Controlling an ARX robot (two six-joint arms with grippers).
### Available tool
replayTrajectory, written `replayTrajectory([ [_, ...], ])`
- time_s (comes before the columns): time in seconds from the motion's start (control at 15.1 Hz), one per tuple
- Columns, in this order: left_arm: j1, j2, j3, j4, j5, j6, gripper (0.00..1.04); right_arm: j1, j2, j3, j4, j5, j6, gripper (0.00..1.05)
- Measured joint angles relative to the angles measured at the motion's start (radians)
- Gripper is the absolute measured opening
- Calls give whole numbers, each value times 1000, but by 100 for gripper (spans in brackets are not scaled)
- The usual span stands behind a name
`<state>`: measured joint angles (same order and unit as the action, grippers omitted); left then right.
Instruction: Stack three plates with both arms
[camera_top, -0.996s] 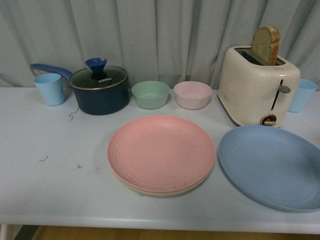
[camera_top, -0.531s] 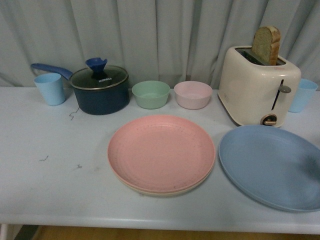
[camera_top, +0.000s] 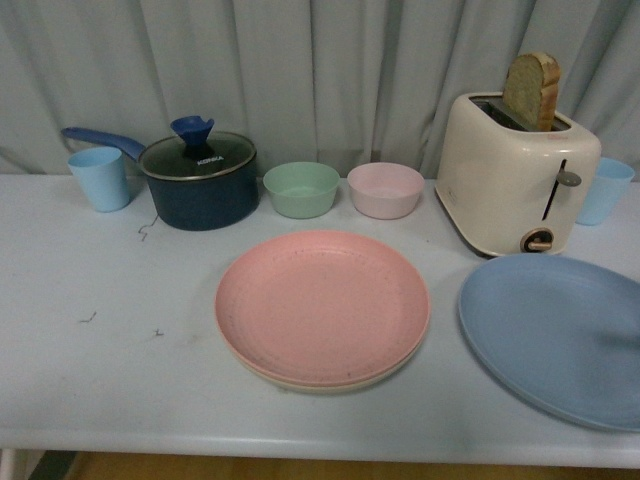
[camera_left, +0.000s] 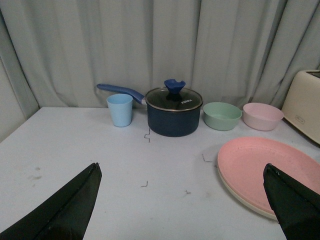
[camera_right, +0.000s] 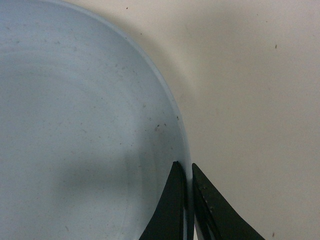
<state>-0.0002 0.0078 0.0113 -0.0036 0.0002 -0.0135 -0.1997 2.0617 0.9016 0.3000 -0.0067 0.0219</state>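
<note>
Blue plate (camera_top: 555, 335) just slid right, away from the pink plate (camera_top: 322, 305). Right hand (camera_right: 186, 165) is pinching its rim, left hand (camera_left: 181, 167) hangs released. Guessing the lift onto the stack comes next.

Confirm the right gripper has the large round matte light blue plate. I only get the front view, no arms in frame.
Observer: Yes. In the right wrist view the right gripper is pinched on the rim of the large round matte light blue plate, one finger inside the rim and one outside.
Operator: Left gripper?
Observer: Open and empty. The left gripper hangs over the white table with its jaws wide apart. The round matte pink plate lies ahead, near one finger.
</note>
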Motion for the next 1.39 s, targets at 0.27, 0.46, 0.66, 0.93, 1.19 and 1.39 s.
replayTrajectory([
  [0.27, 0, 0, 0, 0, 0, 0, 98, -50, -194, -116, -112, -56, 53, 3],
  [0.46, 0, 0, 0, 0, 0, 0, 98, -34, -413, -170, -215, -55, 58, 3],
  [0.66, 0, 0, 0, 0, 0, 0, 98, 59, -607, -148, -240, -101, 111, 3],
  [0.93, 0, 0, 0, 0, 0, 0, 98, 261, -561, -71, -140, -90, 274, 3],
  [1.19, 0, 0, 0, 0, 0, 0, 98, 517, -169, 126, -97, -11, 480, 3],
  [1.39, 0, 0, 0, 0, 0, 0, 98, 535, -96, 175, -122, 15, 506, 3],
])
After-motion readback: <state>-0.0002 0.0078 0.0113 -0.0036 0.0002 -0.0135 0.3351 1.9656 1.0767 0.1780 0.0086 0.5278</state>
